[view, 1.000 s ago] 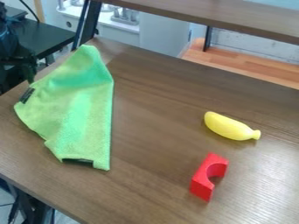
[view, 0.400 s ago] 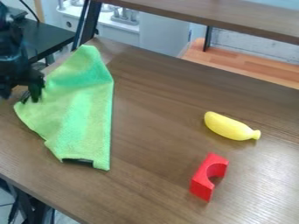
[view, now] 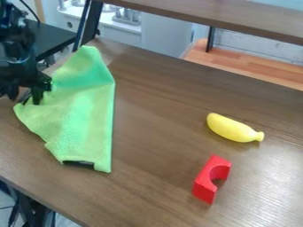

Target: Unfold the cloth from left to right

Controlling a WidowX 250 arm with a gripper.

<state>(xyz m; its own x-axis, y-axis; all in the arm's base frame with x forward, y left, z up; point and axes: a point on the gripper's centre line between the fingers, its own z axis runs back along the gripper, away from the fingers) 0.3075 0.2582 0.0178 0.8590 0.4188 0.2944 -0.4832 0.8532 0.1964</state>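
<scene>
The robot arm (view: pixel 17 57) is black, with bulky, angular segments and small pale glints.

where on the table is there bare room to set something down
Bare wood lies between the green cloth and the yellow banana, and left of the red block. It is crowded at the cloth's left corner, by the pincer.
</scene>
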